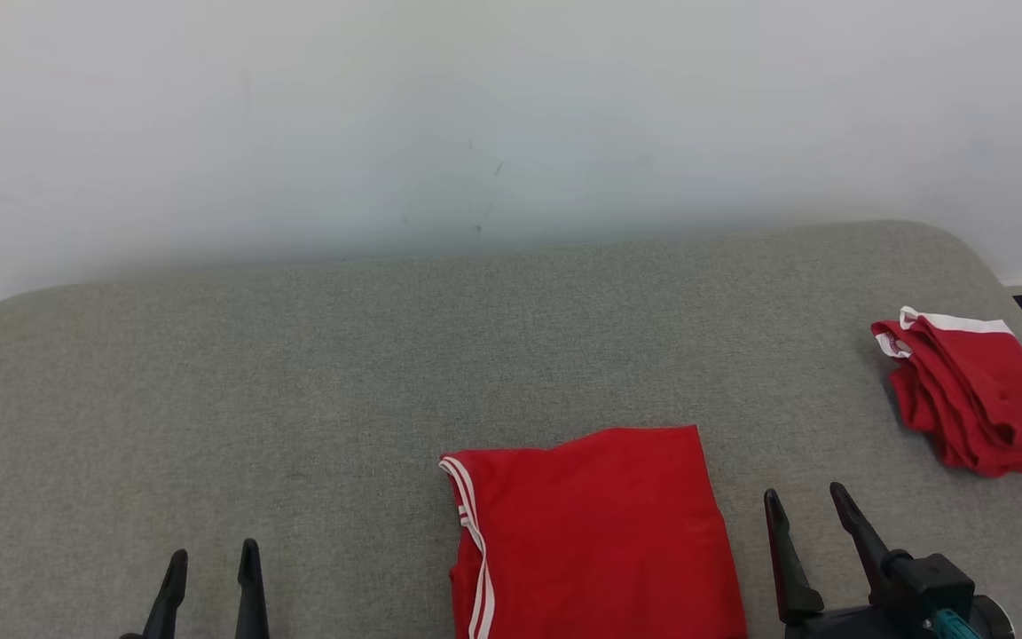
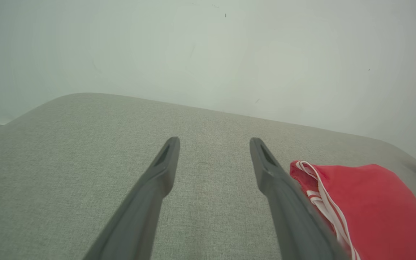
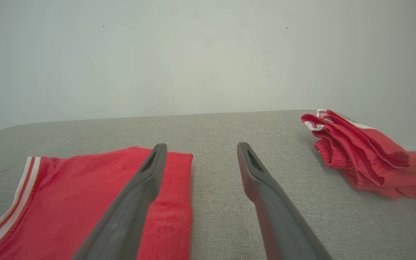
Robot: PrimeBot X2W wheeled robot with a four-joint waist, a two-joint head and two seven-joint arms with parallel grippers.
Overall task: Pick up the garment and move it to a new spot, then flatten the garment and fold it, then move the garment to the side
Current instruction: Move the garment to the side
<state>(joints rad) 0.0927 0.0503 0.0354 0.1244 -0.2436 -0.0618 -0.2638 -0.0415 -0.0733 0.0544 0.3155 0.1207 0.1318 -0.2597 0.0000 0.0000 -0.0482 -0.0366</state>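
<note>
The left tool [image 1: 214, 550] and right tool [image 1: 804, 490] stand open, empty, flanking the folded red garment [image 1: 595, 532]; folding looks done, so next they grip its edges and shift it aside.

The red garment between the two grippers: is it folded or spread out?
Folded: the red garment lies as a flat, compact rectangle with straight edges.

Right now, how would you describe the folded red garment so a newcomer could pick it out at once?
On the grey padded surface, look at the near edge, middle. The folded garment lies there, flat and squared, white stripes down its left side; the other red garment, far right, is a loosely folded, layered stack.
</note>
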